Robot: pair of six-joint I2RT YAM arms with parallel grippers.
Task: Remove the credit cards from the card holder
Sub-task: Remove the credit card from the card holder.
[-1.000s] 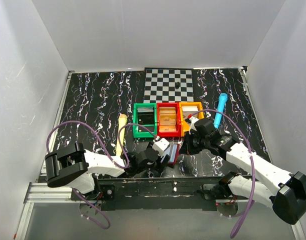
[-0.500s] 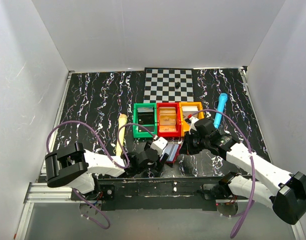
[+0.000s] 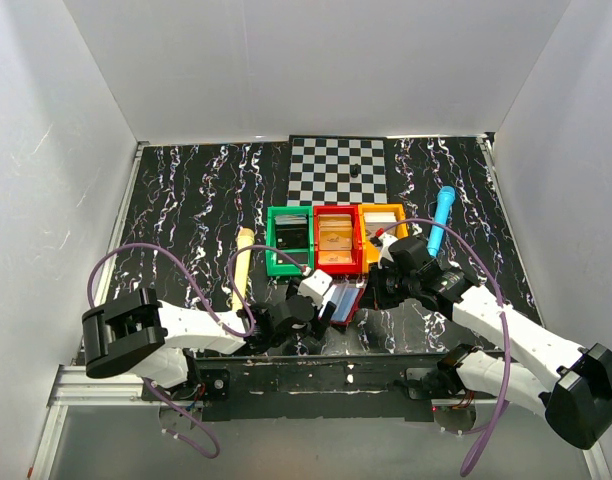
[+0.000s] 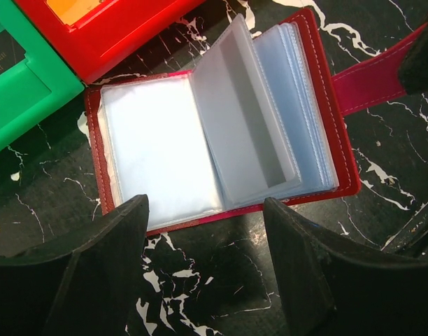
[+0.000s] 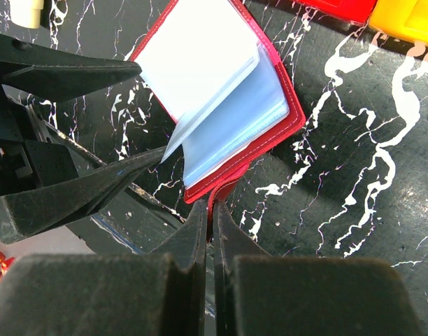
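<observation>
The card holder (image 3: 346,301) is lying open on the marbled table (image 3: 186,200), just in front of the red bin (image 3: 338,238) and between the two arms. Its pale inside is now showing more plainly from above than a second ago, because the left gripper (image 4: 203,206) has been drawing slightly back toward the left. That gripper is hovering just above the near edge of the holder with its jaws standing wide apart, gripping nothing. The right gripper (image 5: 208,217) is pinching the red strap (image 5: 224,189) with its fingers pressed together, pinning the holder in place. One clear sleeve (image 4: 242,119) is standing half lifted from the stack. The sleeves on show are looking empty, though deeper ones are hidden. The left gripper therefore seems to be lining up to leaf onward or check for a remaining card.
</observation>
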